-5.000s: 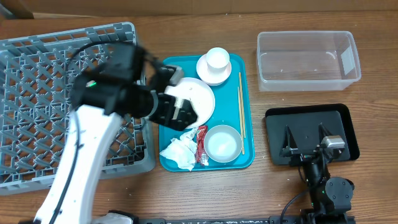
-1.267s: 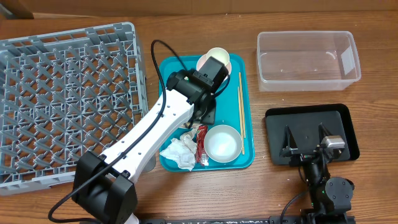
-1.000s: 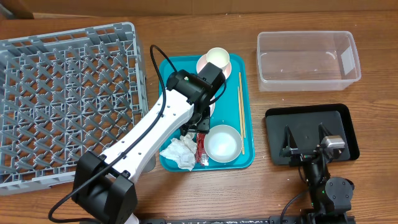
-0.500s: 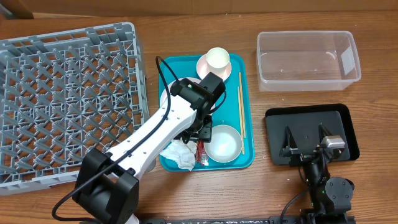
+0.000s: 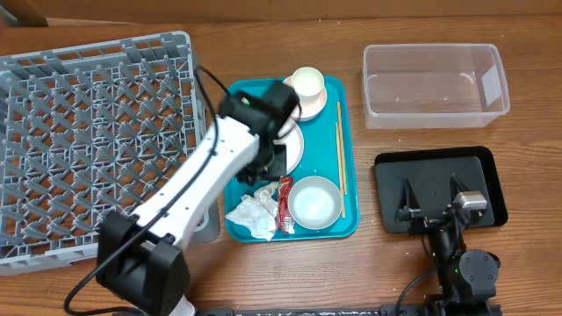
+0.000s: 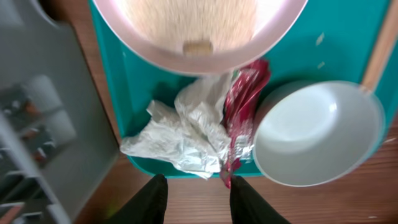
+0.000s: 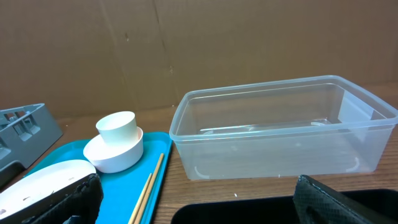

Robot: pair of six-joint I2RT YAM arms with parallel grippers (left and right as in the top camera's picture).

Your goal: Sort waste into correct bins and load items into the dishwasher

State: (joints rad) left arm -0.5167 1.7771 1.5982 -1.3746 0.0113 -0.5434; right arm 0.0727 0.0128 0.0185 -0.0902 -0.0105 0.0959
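My left gripper (image 5: 270, 167) hovers over the teal tray (image 5: 329, 230), above the crumpled white napkin (image 6: 180, 134) and the red foil wrapper (image 6: 245, 115). Its black fingers (image 6: 149, 202) stand partly apart with nothing between them, so the left gripper (image 6: 198, 202) is open. The pink plate (image 6: 199, 31) holds pale crumbs. A whitish bowl (image 6: 317, 134) sits beside the wrapper. A white cup (image 5: 306, 82) stands in a second bowl (image 7: 115, 155). The chopsticks (image 5: 341, 158) lie along the tray's right side. My right gripper (image 7: 199, 205) rests wide open over the black tray (image 5: 479, 171). The clear tub (image 5: 435, 83) is empty.
The big grey dish rack (image 5: 97, 140) fills the left of the table, its corner close to the tray's left edge. My left arm's white link (image 5: 184, 193) lies across the rack's right wall. Bare wood shows between the teal tray and the two bins.
My left wrist has moved lower over the tray. Its jaws have narrowed. Napkin and wrapper still lie on the tray. My right arm has not moved.
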